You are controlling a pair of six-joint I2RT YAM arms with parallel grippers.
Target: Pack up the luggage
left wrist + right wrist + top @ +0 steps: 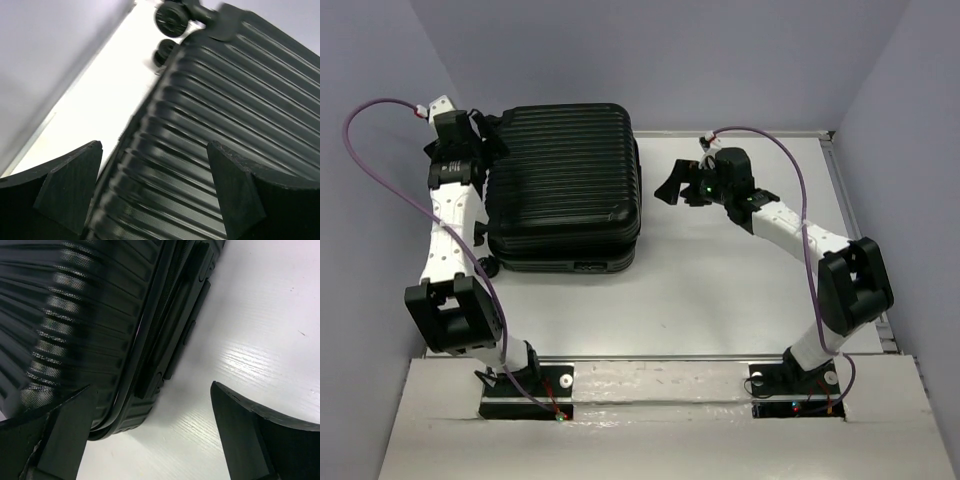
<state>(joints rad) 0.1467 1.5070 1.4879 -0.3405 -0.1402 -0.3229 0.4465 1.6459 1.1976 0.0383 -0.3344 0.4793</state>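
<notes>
Closed and flat at the white table's left rear, the large black ribbed hard-shell suitcase looks rigid, bulky and slick, best gripped by its side handle, while the left gripper over it and the right gripper alongside both gape wide, holding nothing.

The luggage has a hard, plastic-looking black shell, ribbed, with a soft sheen along the ridges. Up close, the ribs carry a fine pebbled grain. Its side handle looks like smoother, duller plastic. The caster wheels are black with a slight gloss. The desk is white and smooth, faintly streaked like a grain, and shiny enough to throw glare. The left tool and right tool have matt black fingers with slightly rough edges. The arms wear glossy white plastic casings, and their cables have smooth purple sheathing.
</notes>
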